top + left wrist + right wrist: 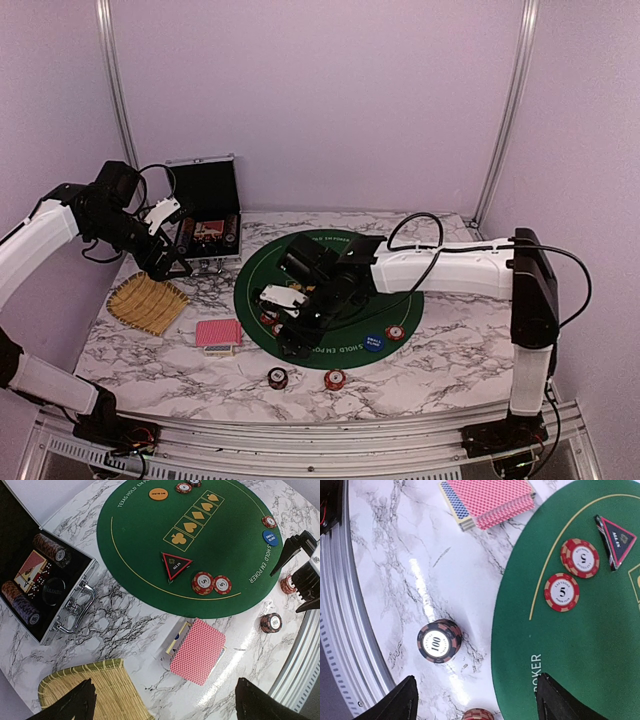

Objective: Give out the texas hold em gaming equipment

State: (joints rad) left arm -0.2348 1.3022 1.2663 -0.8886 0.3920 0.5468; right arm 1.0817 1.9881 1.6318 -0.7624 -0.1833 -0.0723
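Right wrist — right gripper (476, 692) stood released, empty, dark chips (439, 640) ahead, left gripper (165, 697) gaped wide, cards (198, 651) ahead

The green mat (150, 545) reads TEXAS HOLD 'EM POKER — two red chips (561, 592) show 5, the dark chip (439, 641) 100.

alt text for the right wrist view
The open right gripper hovers over marble beside a green felt mat, holding nothing. A dark chip stack sits on marble; two red chips and a triangular marker lie on felt.

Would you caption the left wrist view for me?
Red card deck beside the green poker mat, open case nearby.
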